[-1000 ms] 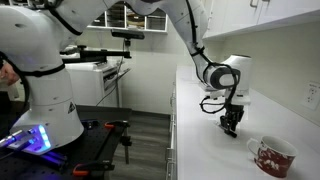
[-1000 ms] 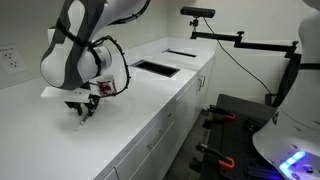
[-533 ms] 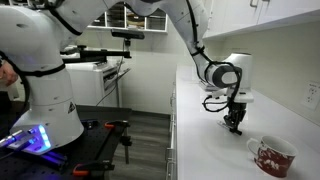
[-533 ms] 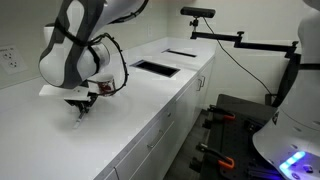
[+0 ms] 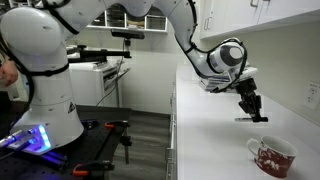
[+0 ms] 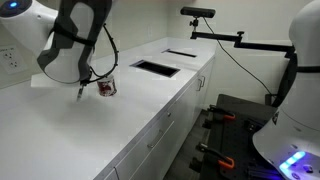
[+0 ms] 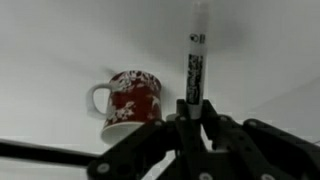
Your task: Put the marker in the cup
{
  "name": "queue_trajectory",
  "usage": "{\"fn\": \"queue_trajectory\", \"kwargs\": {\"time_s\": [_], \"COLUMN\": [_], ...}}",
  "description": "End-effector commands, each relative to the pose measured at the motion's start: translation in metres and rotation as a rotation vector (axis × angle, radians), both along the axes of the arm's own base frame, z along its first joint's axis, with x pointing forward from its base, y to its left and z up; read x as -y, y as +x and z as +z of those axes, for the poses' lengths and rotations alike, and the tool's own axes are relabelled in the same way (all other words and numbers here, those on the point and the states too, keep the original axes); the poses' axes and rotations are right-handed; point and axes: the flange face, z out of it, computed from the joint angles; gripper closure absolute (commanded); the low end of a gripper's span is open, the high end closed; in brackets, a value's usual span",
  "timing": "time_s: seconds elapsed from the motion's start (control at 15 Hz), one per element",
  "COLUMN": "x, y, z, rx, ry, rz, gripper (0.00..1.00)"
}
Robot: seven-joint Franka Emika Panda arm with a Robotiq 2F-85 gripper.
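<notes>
Grasp looks done: the claw [image 7: 195,110] is pinched narrow on one end of the marker [image 7: 195,55]. The marker is in the air, clear of the tabletop [image 5: 210,140] and well in from its front edge. The cup [image 7: 131,102] stands upright, handle out to one side, with the marker beside it rather than over it. Left to do, by my read: carry over the rim, lower, release. The marker's long axis runs crosswise to the claw's fingers. In an exterior view it is held near level, free tip out to the side over the tabletop.
</notes>
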Motion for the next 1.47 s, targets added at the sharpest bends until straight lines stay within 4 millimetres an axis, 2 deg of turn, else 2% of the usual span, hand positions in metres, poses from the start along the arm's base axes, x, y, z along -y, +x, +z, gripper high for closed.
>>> {"fn": "queue_trajectory", "kwargs": {"time_s": [0.0, 0.47, 0.87, 1.27, 1.4], "x": [0.002, 0.017, 0.034, 0.072, 0.079], "y": [-0.004, -0.005, 0.005, 0.021, 0.026], "z": [0.008, 0.011, 0.020, -0.005, -0.017], "rx": [0.045, 0.111, 0.224, 0.236, 0.220], "ry": [-0.181, -0.475, -0.597, -0.633, -0.619], "rz": [-0.089, -0.327, -0.509, -0.559, -0.552], "gripper": [0.95, 0.95, 0.95, 0.95, 0.95]}}
